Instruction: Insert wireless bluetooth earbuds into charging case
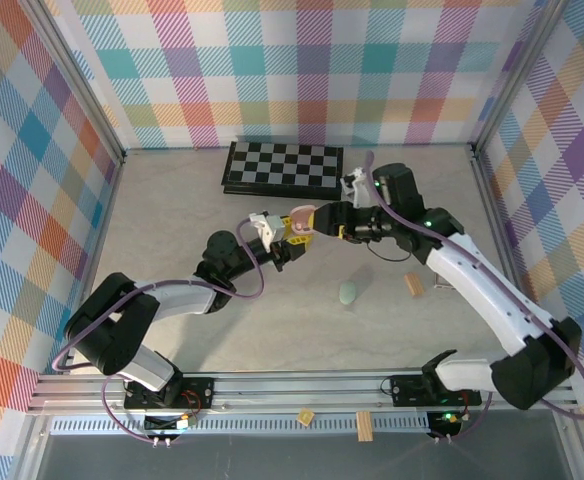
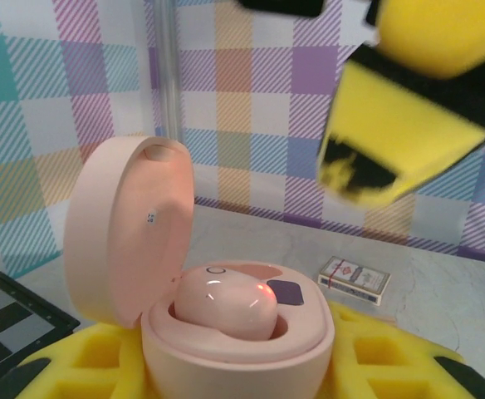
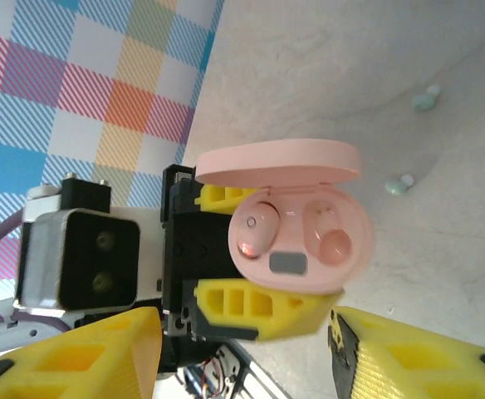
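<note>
The left end effector is gripping the open pink pebble-shaped charging case at its base and holding it above the worktop, with the lid lifted. One small pink plastic earbud is sitting in a socket beside the grey button. The second socket is empty.

The right end effector is standing wide and empty. The case is lying straight ahead of it, its long axis running across from one yellow finger to the other. Two loose pale green earbuds are lying on the worktop beyond the case. The free right arm is, I judge, the one to fetch them.
</note>
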Motion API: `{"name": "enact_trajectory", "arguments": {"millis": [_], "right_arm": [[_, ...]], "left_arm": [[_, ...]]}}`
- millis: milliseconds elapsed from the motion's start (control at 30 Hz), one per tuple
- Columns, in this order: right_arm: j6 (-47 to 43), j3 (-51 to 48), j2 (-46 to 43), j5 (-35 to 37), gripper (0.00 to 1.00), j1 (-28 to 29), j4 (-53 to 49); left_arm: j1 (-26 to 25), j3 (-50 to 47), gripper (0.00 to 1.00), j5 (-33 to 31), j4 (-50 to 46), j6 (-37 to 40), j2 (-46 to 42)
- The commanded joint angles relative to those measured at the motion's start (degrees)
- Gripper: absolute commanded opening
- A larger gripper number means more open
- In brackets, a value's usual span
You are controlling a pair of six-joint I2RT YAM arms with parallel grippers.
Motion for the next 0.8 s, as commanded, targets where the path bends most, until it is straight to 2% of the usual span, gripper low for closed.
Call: {"name": "enact_trajectory", "arguments": {"millis": [0, 133, 300, 533, 767], "right_arm": [[-0.68, -4.45, -4.13, 5.27, 0.55, -2.66, 0.77], [2.89, -10.87, -5.45, 8.28, 0.55, -5.48, 6.79], [3.96, -14.36, 1.83, 6.46, 0.56, -6.87, 12.47], [4.51, -7.6, 22.15, -4.08, 0.57, -6.01, 13.63], [6.91, -1.34, 34.4, -5.79, 0.57, -0.77, 16.71]], "left_arm": [[1.85, -2.38, 0.31, 0.05, 4.0, -1.54, -3.5], [3.06, -5.28, 0.31, -0.1, 3.01, -2.11, -7.13], [3.17, -7.67, 0.31, -0.04, -2.55, -1.51, -13.48], [3.19, -9.59, 0.31, -0.7, -12.65, -0.11, -23.4], [3.19, -9.92, 0.31, -1.51, -19.25, 1.38, -29.37]]}}
